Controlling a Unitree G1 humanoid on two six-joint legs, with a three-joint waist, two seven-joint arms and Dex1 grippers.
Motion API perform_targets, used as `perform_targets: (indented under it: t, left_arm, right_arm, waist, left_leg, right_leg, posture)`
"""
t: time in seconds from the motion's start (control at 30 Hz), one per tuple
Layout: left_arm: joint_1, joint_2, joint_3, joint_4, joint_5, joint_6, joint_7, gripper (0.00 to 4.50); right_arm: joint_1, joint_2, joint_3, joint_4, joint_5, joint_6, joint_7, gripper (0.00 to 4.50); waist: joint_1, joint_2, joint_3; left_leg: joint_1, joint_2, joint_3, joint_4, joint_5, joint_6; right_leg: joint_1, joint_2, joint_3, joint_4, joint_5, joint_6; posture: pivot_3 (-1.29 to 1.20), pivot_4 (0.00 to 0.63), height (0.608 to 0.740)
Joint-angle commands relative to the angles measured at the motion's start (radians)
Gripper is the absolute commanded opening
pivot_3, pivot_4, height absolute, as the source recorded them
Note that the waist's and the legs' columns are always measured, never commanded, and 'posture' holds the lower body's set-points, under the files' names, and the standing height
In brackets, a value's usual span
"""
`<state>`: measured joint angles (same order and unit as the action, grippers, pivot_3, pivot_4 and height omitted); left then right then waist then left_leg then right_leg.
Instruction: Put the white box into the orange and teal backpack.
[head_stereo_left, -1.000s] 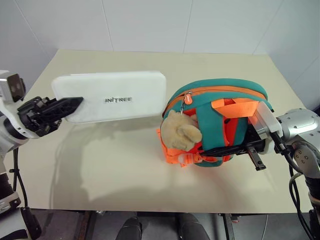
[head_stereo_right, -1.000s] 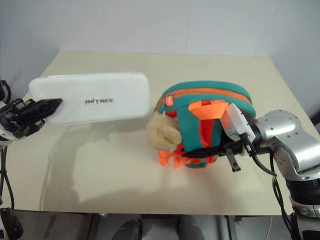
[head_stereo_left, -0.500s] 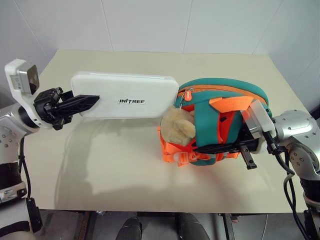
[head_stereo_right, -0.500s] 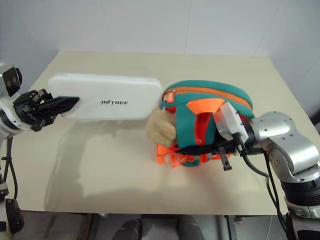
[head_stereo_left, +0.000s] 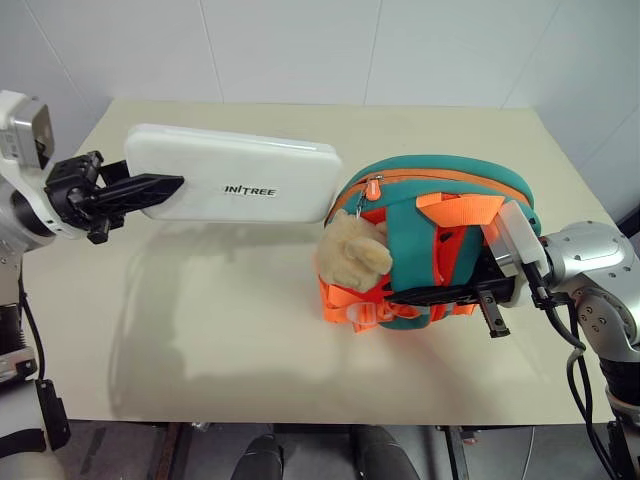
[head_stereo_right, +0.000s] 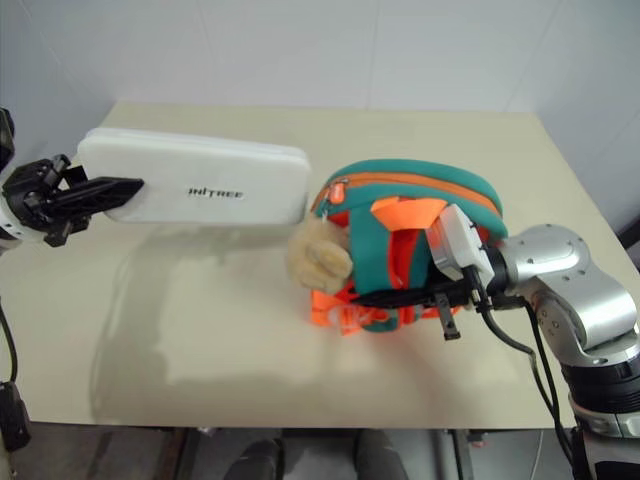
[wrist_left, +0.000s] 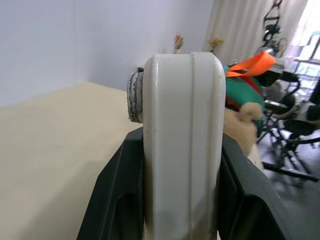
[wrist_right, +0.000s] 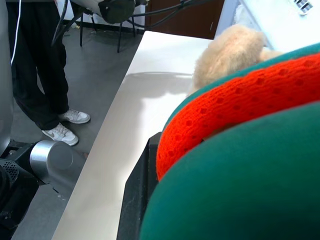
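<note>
The box (head_stereo_left: 233, 187) carries dark lettering on its top face that reads roughly "INITREE"; the first letters run together and cannot be made out for sure. No other writing is legible.

The box is held in the air over the left part of the worktop (head_stereo_left: 250, 330), its long side running left to right and its top face turned toward the head camera. Its right short end sits just beside the upper left corner of the backpack (head_stereo_left: 430, 240), near the orange zip line and the small zip pull; whether the two touch cannot be told. The left gripper (head_stereo_left: 140, 190) has its jaws clamped on the box's left short end, one black finger lying across the top face. In the left wrist view the box edge (wrist_left: 182, 145) stands between the two black fingers (wrist_left: 117, 195), pressed by both.

The backpack rests on the right half of the worktop, teal shell up, orange straps and the tan plush ball (head_stereo_left: 352, 252) facing the near edge. The right gripper (head_stereo_left: 480, 292) reaches in from the right, its jaws closed on the backpack's lower fabric, below the orange handle loop.

The near left part of the worktop is bare, as is the strip along the far edge by the wall. In the right wrist view a person's legs (wrist_right: 35, 85) stand on the floor past the worktop's edge, with chair legs behind.
</note>
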<state>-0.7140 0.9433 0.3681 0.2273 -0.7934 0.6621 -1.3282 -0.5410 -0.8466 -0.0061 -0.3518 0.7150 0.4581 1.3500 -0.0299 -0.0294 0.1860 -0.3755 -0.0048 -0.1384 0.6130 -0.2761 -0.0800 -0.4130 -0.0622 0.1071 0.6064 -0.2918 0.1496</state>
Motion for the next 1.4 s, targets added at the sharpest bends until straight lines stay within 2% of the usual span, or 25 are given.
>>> perform_targets:
  t: [0.03,0.37,0.87,1.2,1.4]
  left_arm:
    - [-0.053,0.018,0.004,0.034,0.02,-0.05,-0.024,1.33]
    - [-0.1,-0.047,-0.069,0.009,0.003,-0.021,-0.064,1.33]
    - [-0.183,-0.094,-0.197,0.027,0.063,-0.059,-0.156,1.33]
    - [-0.251,-0.2,-0.335,-0.019,0.159,-0.092,-0.142,1.33]
    - [-0.254,-0.218,-0.344,-0.032,0.175,-0.087,-0.135,1.33]
  right_arm:
    - [0.003,-0.004,-0.033,-0.016,0.018,-0.014,0.015,0.47]
    - [-0.018,0.011,-0.014,0.015,-0.007,-0.038,0.022,0.47]
    - [-0.033,0.033,-0.006,0.035,-0.029,-0.049,0.026,0.47]
    - [-0.046,0.056,0.008,0.05,-0.05,-0.059,0.029,0.47]
    - [-0.048,0.061,0.009,0.051,-0.055,-0.06,0.031,0.47]
  waist:
    - [0.001,0.0,0.0]
    - [0.001,0.0,0.0]
    - [0.001,0.0,0.0]
    - [0.002,0.0,0.0]
    - [-0.003,0.0,0.0]
  left_leg:
    - [0.0,0.0,0.0,0.0,0.0,0.0]
    - [0.0,0.0,0.0,0.001,0.0,0.0]
    - [0.0,0.0,0.0,0.001,0.0,0.0]
    - [0.0,0.0,0.0,0.001,0.0,0.0]
    - [0.0,0.0,0.0,0.001,0.0,0.0]
  right_leg:
    - [0.0,0.0,0.0,0.0,0.0,0.0]
    - [0.0,0.0,0.0,0.003,0.0,0.0]
    - [0.0,0.0,0.0,0.004,0.0,0.0]
    - [0.0,0.0,0.0,0.004,0.0,0.0]
    - [0.0,0.001,0.0,0.004,0.0,0.0]
  posture:
    - [0.0,0.15,0.74]
    - [0.0,0.15,0.74]
    - [0.0,0.15,0.74]
    - [0.0,0.15,0.74]
    - [0.0,0.15,0.74]
